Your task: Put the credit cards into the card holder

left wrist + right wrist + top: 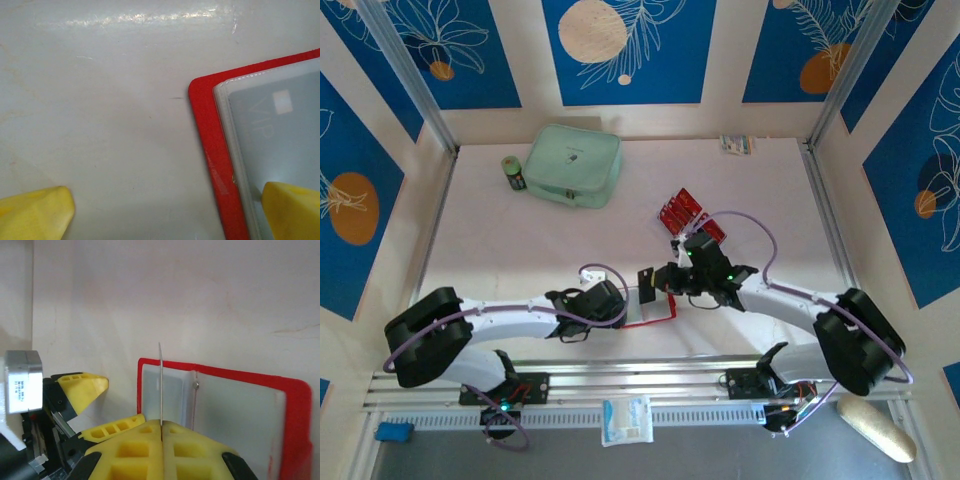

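Right wrist view — right gripper (161,424) clamped tight on one card (161,385), which shows edge-on as a thin upright line rising from between the yellow pads (200,440). Just beyond the card lies the holder (295,405), opened flat on the table (520,240), pale inside up, red rim around it. Its long axis runs left to right across the view, crosswise to the card's plane. Card's edge lines up over the left-hand pocket (175,395), just beside the centre fold and its small metal stud (196,385). Which side that pocket opens on — cannot tell. Left gripper (165,210) spread wide, one finger (292,210) down on the holder's pale corner, the other over bare table; judged to be pinning it. Top view: holder sits between the two wrists, right gripper nearer the fold, loose cards (682,212) fanned well behind it. Judgement: the next move is a tilt and slide into the left pocket, so the card's edge must meet the pocket mouth squarely.
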`<state>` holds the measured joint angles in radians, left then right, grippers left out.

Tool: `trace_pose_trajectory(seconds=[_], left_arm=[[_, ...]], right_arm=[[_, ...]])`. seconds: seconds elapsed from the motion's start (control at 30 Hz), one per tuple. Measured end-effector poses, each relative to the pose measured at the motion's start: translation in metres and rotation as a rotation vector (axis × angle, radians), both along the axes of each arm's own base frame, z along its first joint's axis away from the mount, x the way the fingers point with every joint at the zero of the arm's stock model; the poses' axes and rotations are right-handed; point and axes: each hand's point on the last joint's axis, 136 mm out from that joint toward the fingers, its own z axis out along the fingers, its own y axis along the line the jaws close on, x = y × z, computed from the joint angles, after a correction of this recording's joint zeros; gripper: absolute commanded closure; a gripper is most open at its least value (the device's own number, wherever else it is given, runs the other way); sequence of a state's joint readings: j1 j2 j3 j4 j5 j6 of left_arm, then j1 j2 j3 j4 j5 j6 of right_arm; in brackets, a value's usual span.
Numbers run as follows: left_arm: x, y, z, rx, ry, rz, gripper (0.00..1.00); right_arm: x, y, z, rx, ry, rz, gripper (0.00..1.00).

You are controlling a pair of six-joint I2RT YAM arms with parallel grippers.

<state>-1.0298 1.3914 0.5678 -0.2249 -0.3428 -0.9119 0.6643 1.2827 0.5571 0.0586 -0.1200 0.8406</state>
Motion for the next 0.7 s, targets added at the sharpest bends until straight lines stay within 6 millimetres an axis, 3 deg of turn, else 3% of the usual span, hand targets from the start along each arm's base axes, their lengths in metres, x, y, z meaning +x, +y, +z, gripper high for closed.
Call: trace_pose_trajectory(seconds=[0.37, 0.7], left_arm=[[0.000, 0.000, 0.000, 0.001, 0.001, 0.000, 0.01], [0.000, 0.001, -0.001, 0.002, -0.002, 0.001, 0.02]], right_arm=[[-0.014, -0.019, -0.021, 0.027, -0.005, -0.039, 1.00], [-0.009, -0.011, -0.014, 0.081, -0.051, -0.051, 1.00]])
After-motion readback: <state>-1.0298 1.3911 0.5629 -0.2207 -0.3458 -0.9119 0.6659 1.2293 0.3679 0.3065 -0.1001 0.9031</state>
